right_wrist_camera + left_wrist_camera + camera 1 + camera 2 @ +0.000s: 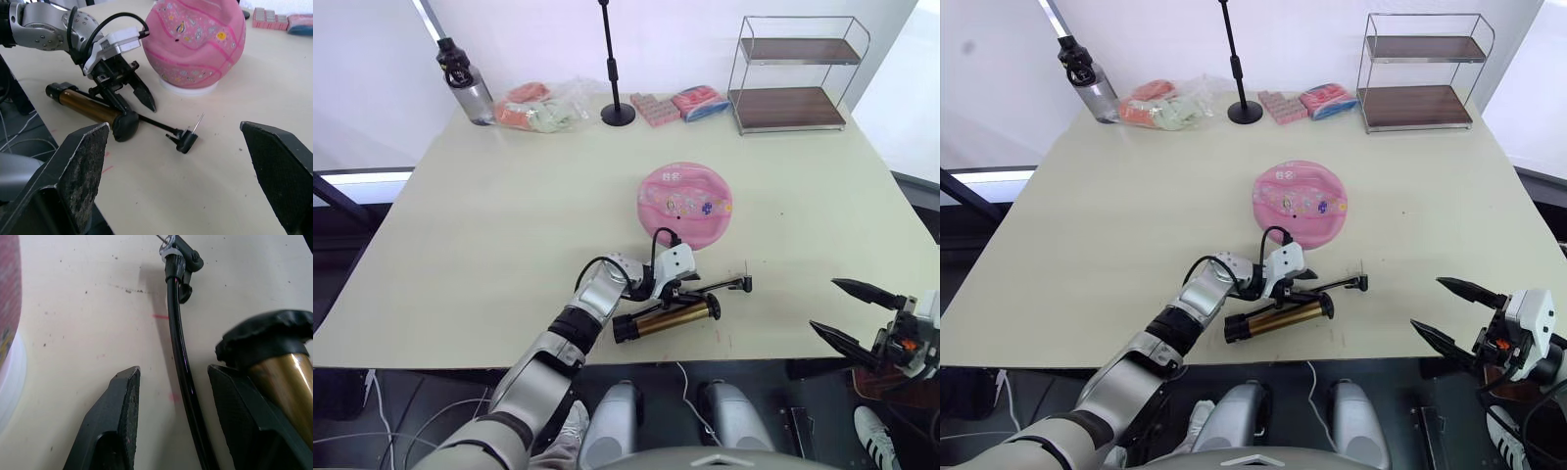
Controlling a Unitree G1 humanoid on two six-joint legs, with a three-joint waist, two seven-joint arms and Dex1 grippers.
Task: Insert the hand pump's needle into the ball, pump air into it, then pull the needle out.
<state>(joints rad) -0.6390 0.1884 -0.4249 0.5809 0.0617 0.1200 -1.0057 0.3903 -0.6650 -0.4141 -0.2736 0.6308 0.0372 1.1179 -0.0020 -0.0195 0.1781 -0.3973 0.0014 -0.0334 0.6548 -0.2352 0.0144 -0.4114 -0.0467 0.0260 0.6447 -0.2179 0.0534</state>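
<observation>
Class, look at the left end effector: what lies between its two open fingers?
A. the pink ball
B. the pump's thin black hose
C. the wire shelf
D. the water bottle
B. The left wrist view shows the hand pump's thin black hose running on the table between the open fingers of the left end effector, not yet gripped.

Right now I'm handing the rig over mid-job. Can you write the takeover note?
Left gripper: open, down at the table, straddling the pump's hose, holding nothing.
Right gripper: open, empty, off the table's near right edge.
Hand pump lies flat near the front edge; needle points up from the hose fitting; the ball sits on a white ring.
Done: nothing yet. Left: grasp, insert, pump, pull out.
</observation>
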